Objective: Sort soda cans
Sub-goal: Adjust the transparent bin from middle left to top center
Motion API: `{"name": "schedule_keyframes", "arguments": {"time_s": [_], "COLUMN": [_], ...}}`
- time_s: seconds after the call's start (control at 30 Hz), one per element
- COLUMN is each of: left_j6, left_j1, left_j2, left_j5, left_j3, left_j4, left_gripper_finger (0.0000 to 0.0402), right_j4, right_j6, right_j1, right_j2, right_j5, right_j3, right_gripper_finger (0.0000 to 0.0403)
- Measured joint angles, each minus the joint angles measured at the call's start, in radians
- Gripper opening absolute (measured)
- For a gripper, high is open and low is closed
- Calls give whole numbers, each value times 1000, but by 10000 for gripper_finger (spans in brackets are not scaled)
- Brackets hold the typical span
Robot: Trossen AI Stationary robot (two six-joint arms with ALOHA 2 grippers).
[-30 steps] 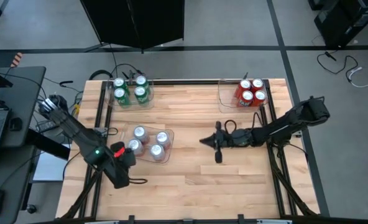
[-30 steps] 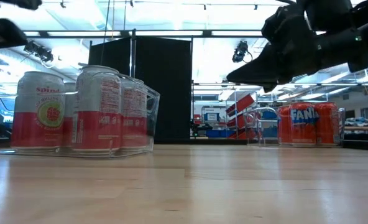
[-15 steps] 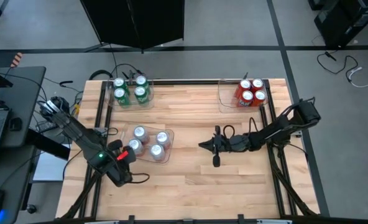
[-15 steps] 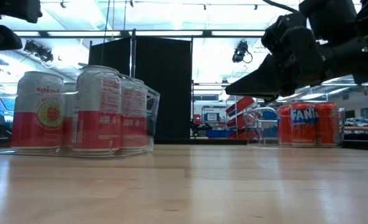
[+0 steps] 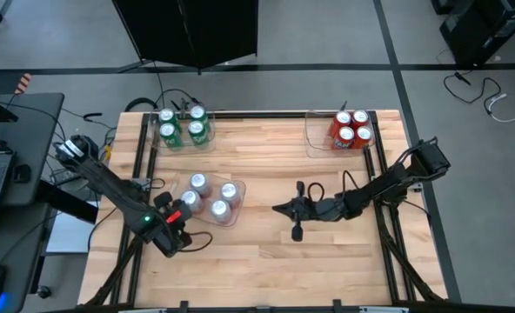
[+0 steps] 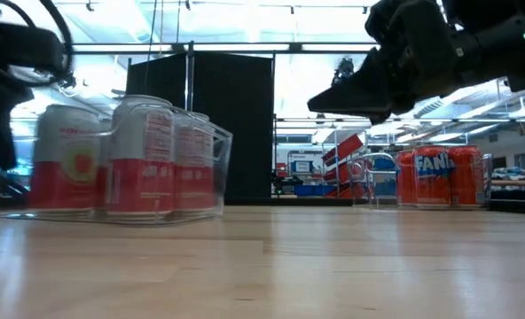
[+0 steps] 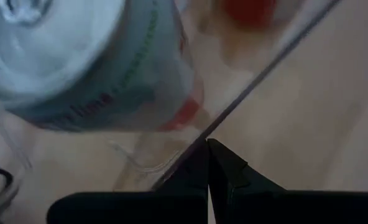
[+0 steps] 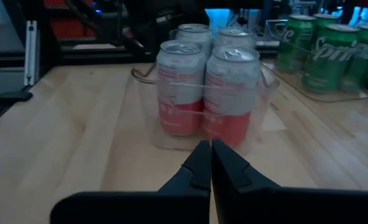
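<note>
Wood-slat worktop (image 5: 266, 156) on a dark frame, grey floor round it, desk w/ laptop off to one side.

- Left gripper (image 5: 172, 233): fingers pressed together, empty, tip right at the near edge of the clear tray (image 5: 231, 219) w/ the silver-white cans (image 5: 209, 197). Wrist view shows the tray rim just past its tips.
- Right gripper (image 5: 279, 209): fingers pressed together, empty, hanging above bare wood, pointing at that same tray, which sits well apart ahead of it.
- Green cans (image 5: 183, 127): four in a tray, beyond the left gripper at the far edge.
- Red cans (image 5: 351, 128): four in a tray, far corner, behind and to the side of the right gripper.

All twelve sit grouped by colour, so we judge the sort about done.

Risks, as we see them:
- Left gripper so close to the tray: any sideways swing could shove it or tip a can.
- Both arms aim at one tray; moving together they could clash.

Nothing stands between the right gripper and the tray. Cables (image 5: 157, 97) lie behind the green cans.
</note>
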Motion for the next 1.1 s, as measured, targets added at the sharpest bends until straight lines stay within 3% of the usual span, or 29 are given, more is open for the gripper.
{"name": "schedule_keyframes", "arguments": {"time_s": [0.53,0.87,1.1], "left_j6": [108,373,548], "left_j1": [119,242,335], "left_j2": [0,0,9], "left_j5": [-260,-287,-274], "left_j3": [-164,-299,-311], "left_j4": [272,763,930], "left_gripper_finger": [1,1,1], "right_j4": [-61,-68,-71], "right_j6": [7,27,33], "right_j1": [7,7,7], "right_j2": [0,0,-1], "right_j5": [31,36,36], "right_j3": [51,51,51], "right_gripper_finger": [0,0,0]}}
